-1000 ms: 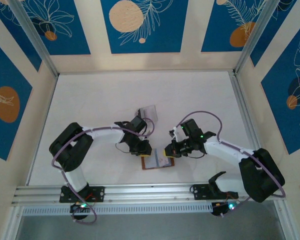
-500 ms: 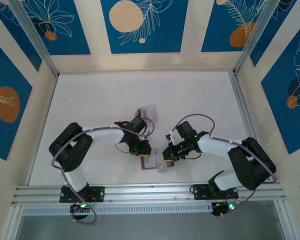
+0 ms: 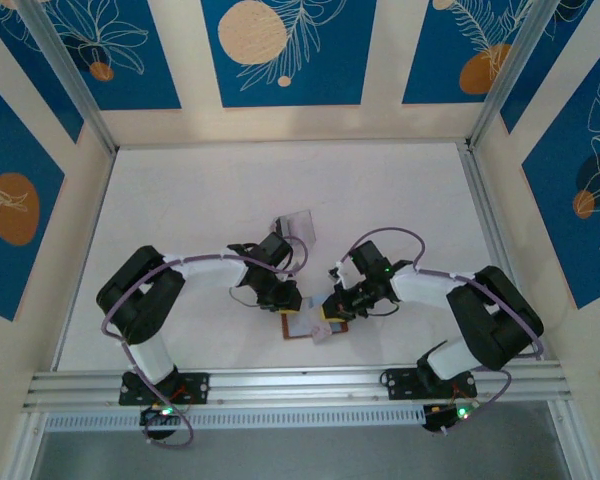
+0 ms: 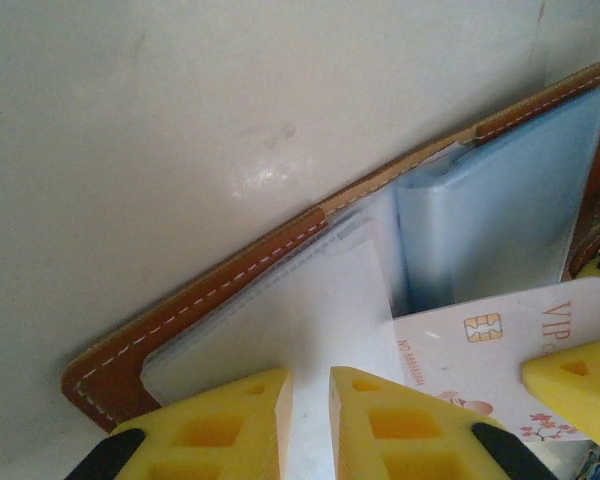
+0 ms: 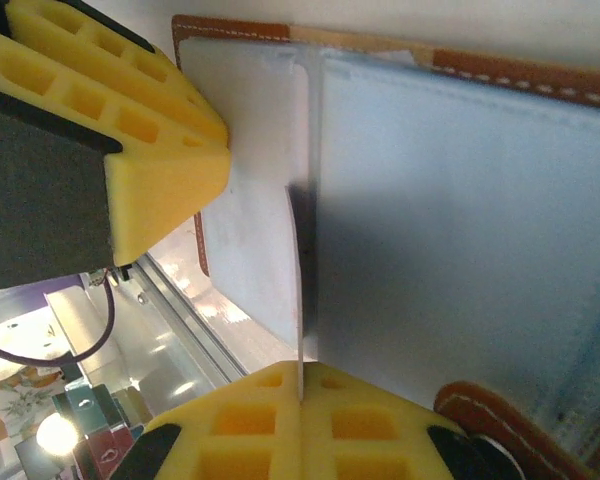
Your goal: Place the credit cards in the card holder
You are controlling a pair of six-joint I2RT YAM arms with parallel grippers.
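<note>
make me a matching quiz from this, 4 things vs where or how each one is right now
1 card holder
2 credit card
3 clear stand
4 left tool

a pinched edge-on in the right tool
b standing alone farther back
c lying open, pockets up
d part open over a clear inner sleeve

Pairs: 1-c, 2-a, 3-b, 4-d

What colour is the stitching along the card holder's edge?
White stitching on the brown leather card holder; shows best in the left wrist view.
</note>
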